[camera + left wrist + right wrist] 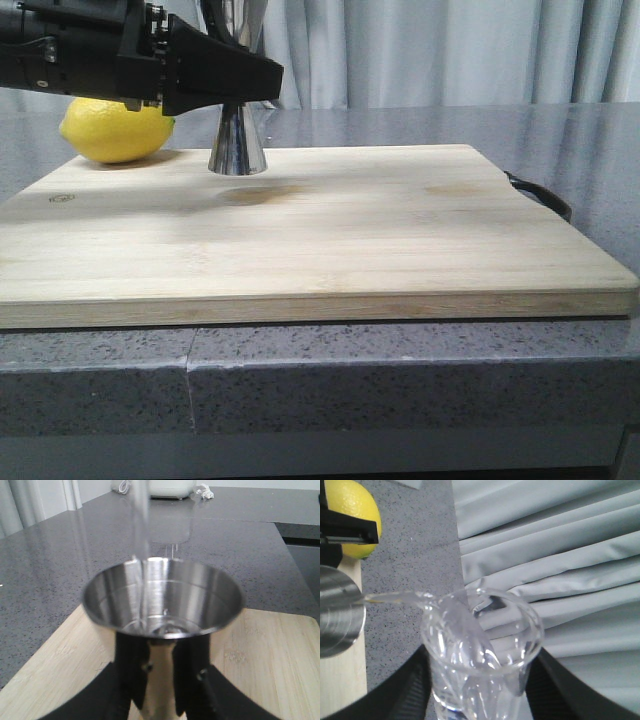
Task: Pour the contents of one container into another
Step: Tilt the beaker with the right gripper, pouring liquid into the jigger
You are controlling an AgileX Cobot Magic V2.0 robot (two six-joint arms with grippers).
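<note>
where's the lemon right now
In the front view the lemon sits at the far left, on the cutting board's back corner, left of the metal jigger, partly hidden by the left arm.

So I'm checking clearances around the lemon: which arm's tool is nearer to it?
Left. The left tool grips the jigger above the board right beside the lemon. The right tool holds the tipped beaker above the jigger, farther off.

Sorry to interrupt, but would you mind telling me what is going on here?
The left gripper is shut on the shiny steel hourglass-shaped jigger, which is held above the pale wooden cutting board. The right gripper holds the small clear glass beaker tipped, and a thin clear stream is running from its spout into the jigger. A yellow lemon lies behind.
</note>
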